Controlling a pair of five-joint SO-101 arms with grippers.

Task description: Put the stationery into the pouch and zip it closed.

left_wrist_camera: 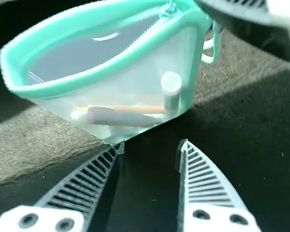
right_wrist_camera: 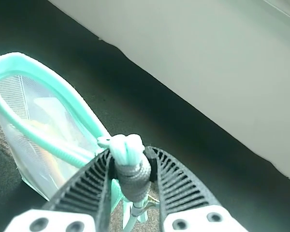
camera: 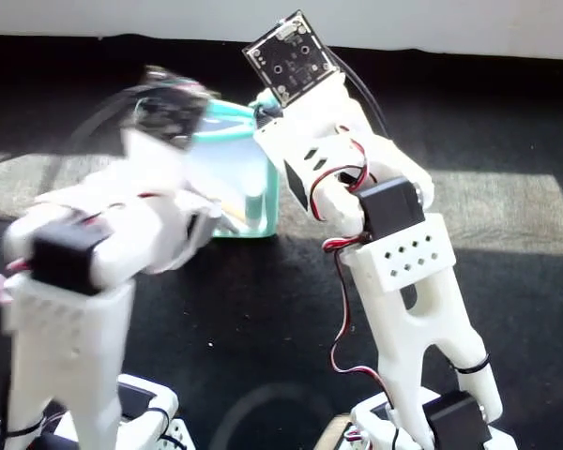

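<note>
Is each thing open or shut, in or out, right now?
pouch: unzipped, mouth wide open.
orange pencil: lying inside the pouch.
white tube: inside the pouch, standing up.
zip pull cord: pinched between fingers.
right gripper: shut on the zip pull cord.
left gripper: open, empty.

hard sunlight falls in bands across the dark counter (camera: 507, 206), deep shadow between. the left arm (camera: 84, 253) is smeared by motion blur. beyond the left fingers (left_wrist_camera: 200, 179) the pouch (left_wrist_camera: 135, 63) glows, glare on its clear side; past the right fingers (right_wrist_camera: 183, 188) the wall (right_wrist_camera: 208, 58) is washed out.
</note>
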